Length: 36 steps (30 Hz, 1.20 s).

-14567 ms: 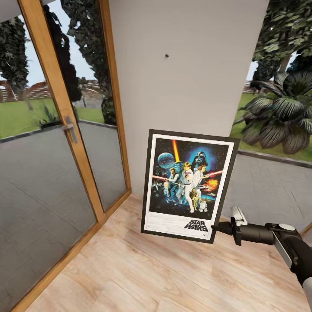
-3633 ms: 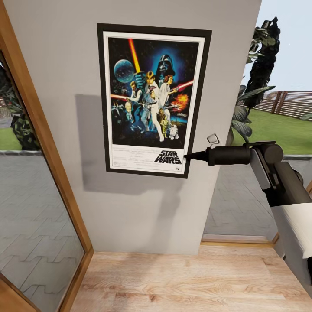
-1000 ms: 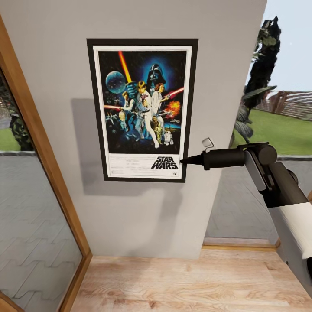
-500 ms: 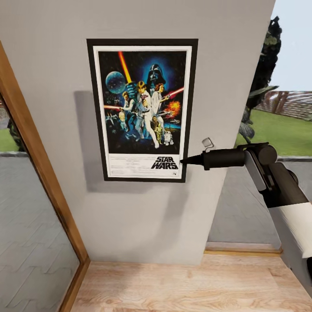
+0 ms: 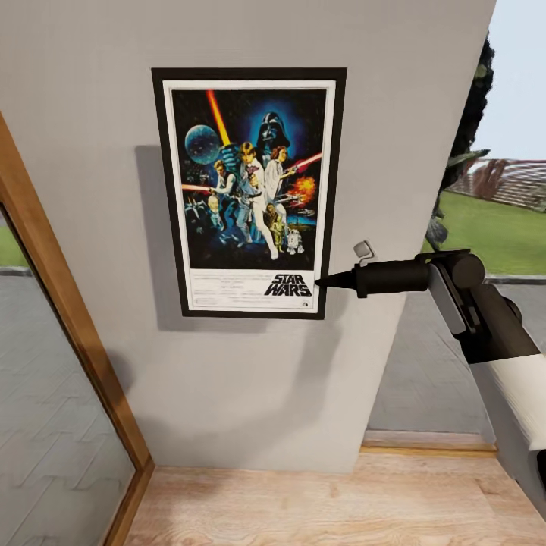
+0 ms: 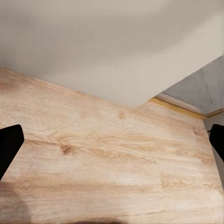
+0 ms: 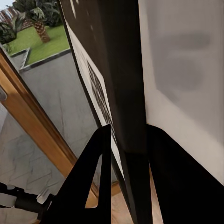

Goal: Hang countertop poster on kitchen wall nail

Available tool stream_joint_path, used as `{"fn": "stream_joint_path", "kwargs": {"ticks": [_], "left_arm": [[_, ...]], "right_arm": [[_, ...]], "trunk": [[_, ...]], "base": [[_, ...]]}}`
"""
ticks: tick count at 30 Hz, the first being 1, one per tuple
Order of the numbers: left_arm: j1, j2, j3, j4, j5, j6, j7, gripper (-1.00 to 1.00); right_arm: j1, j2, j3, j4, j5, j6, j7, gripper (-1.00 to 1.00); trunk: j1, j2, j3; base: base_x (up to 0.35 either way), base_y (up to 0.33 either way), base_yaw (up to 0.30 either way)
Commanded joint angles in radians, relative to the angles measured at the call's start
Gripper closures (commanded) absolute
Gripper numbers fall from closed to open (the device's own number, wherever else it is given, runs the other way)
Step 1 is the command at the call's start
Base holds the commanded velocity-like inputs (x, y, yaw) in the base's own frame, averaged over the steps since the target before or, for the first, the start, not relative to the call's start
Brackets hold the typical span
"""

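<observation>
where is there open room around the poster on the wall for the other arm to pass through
Bare grey wall runs below the poster, down to the wooden floor, and between the poster's left edge and the wooden door frame. Above the poster is more bare wall. It is crowded at the poster's lower right corner, where the right gripper pinches the frame.

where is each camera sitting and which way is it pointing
Head view: on the robot's head, facing the grey wall; the right arm reaches to the poster, right claw at its lower corner.
Left wrist view: on the left arm, facing the wooden floor; left claw fingertips far apart.
Right wrist view: on the right arm; right claw straddles the poster's black frame.
Shared: head and right wrist show the poster.
</observation>
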Motion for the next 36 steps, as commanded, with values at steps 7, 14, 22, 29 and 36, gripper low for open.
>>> {"fn": "stream_joint_path", "kwargs": {"ticks": [7,14,22,29,36], "left_arm": [[-0.002,0.0,0.008,0.001,-0.006,-0.004,-0.004,-1.0],[-0.002,0.0,0.008,0.001,-0.006,-0.004,-0.004,-1.0],[-0.002,0.0,0.008,0.001,-0.006,-0.004,-0.004,-1.0],[-0.002,0.0,0.008,0.001,-0.006,-0.004,-0.004,-1.0],[-0.001,0.0,0.008,0.001,-0.006,-0.004,-0.004,-1.0]], "right_arm": [[-0.001,-0.001,0.001,0.0,-0.005,0.007,0.003,1.0],[-0.001,-0.001,0.001,0.0,-0.005,0.007,0.002,1.0],[-0.001,-0.001,0.001,0.001,-0.005,0.007,0.002,1.0],[-0.001,-0.001,0.001,0.0,-0.005,0.007,0.002,1.0],[-0.001,-0.001,0.0,0.0,-0.004,0.006,0.002,1.0]], "trunk": [[0.001,-0.002,-0.002],[0.001,-0.002,-0.002],[0.001,-0.002,-0.002],[0.001,-0.002,-0.002],[0.001,-0.002,-0.002]], "base": [[0.006,0.001,0.0],[0.185,0.056,0.0],[0.051,0.013,0.0],[0.186,0.001,0.0],[0.168,0.0,0.0]]}}
